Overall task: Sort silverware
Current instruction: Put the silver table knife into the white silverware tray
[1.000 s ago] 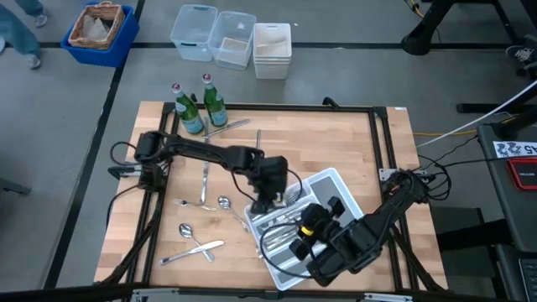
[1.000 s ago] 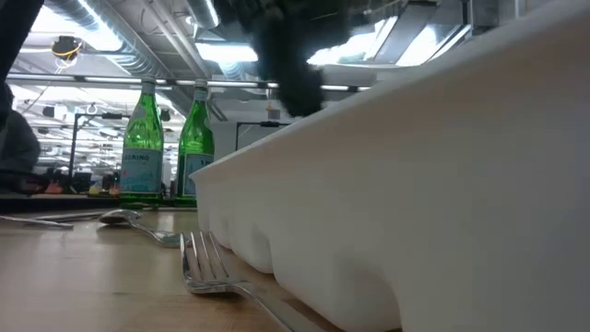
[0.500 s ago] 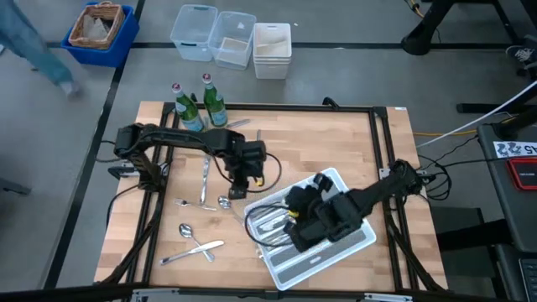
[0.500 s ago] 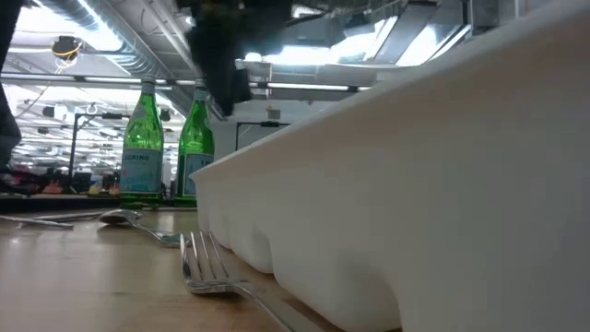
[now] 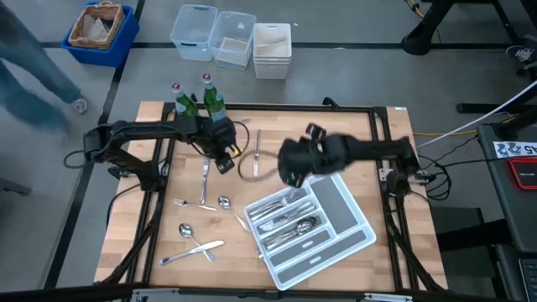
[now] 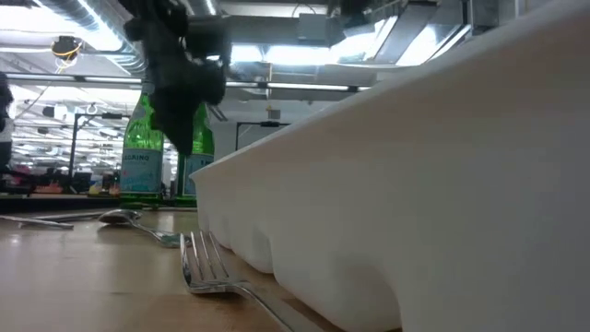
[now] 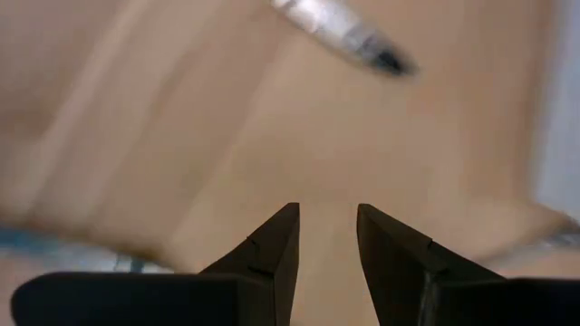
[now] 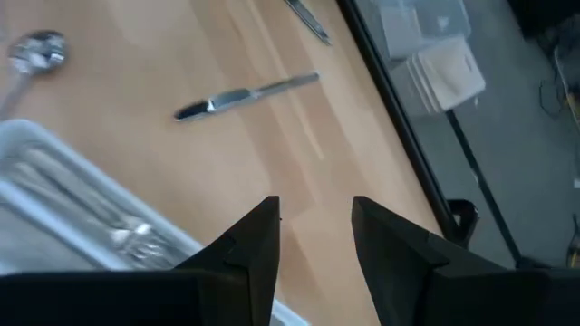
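Observation:
Loose silverware lies flat on the wooden table: a knife (image 5: 258, 143), a fork (image 5: 204, 183), spoons (image 5: 225, 201) (image 5: 186, 231) and a crossed pair (image 5: 193, 249). More pieces lie in the white divided tray (image 5: 352, 243) at the near right. My left gripper (image 5: 223, 161) hangs open over bare wood by the green bottles, nothing between its fingers (image 7: 326, 210); one silver piece (image 7: 335, 32) lies ahead of it. My right gripper (image 5: 291, 172) hovers open above the table beyond the tray's far edge (image 8: 314, 201); a knife (image 8: 245, 95) lies ahead.
Two green glass bottles (image 5: 195, 109) (image 6: 143, 138) stand at the table's far left, close to my left gripper (image 6: 180, 83). The tray's white wall (image 6: 415, 184) fills the low view, a fork (image 6: 212, 267) beside it. Plastic bins (image 5: 231, 38) and a passing person (image 5: 33, 84) are beyond the table.
My left gripper has swung from the tray's far-left corner toward the table's far left, up to the bottles, rolling as it went. My right gripper has left the tray's near part and gone toward the far edge, rising a little and rolling. Both stay open.

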`<state>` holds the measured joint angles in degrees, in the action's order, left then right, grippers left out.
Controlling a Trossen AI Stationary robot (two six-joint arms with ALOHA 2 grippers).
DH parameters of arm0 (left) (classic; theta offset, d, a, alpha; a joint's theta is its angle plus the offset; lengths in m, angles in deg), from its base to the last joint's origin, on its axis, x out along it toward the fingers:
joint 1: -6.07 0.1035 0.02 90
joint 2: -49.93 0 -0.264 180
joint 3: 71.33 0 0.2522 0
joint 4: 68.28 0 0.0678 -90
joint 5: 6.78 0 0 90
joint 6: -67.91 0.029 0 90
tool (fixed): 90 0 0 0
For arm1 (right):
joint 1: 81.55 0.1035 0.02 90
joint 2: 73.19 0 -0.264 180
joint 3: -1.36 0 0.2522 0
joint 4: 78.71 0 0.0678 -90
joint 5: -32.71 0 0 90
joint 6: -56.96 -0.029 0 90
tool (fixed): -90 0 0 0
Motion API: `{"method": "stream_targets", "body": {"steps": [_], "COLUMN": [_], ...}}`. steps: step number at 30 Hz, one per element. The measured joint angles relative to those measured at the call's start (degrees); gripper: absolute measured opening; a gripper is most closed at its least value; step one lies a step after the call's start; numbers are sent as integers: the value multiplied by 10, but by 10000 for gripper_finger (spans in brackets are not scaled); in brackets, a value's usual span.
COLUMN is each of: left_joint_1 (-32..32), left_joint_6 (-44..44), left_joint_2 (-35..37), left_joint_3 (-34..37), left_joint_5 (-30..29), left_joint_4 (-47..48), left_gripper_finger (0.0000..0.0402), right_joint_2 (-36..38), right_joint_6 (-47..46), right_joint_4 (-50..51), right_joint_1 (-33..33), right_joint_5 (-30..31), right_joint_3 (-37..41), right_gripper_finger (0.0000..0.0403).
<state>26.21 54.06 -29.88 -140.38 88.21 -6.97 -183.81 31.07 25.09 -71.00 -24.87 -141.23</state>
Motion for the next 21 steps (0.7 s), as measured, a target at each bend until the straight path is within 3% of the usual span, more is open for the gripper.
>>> {"method": "stream_targets", "body": {"steps": [5,11,15,21], "left_joint_1": [49,107,134,161], "left_joint_6": [-38,-187,-242,-345], "left_joint_2": [-3,-4,-4,-4], "left_joint_3": [9,9,14,53], "left_joint_5": [-49,-124,-170,-185], "left_joint_4": [-2,3,1,-7], "left_gripper_finger": [102,102,101,101], "right_joint_2": [0,0,0,-1], "right_joint_6": [36,39,70,144], "right_joint_4": [0,0,0,0], "right_joint_1": [-82,-155,-190,-227], "right_joint_5": [-50,-51,-51,-51], "right_joint_3": [1,3,3,3], "right_gripper_finger": [143,143,143,143]}}
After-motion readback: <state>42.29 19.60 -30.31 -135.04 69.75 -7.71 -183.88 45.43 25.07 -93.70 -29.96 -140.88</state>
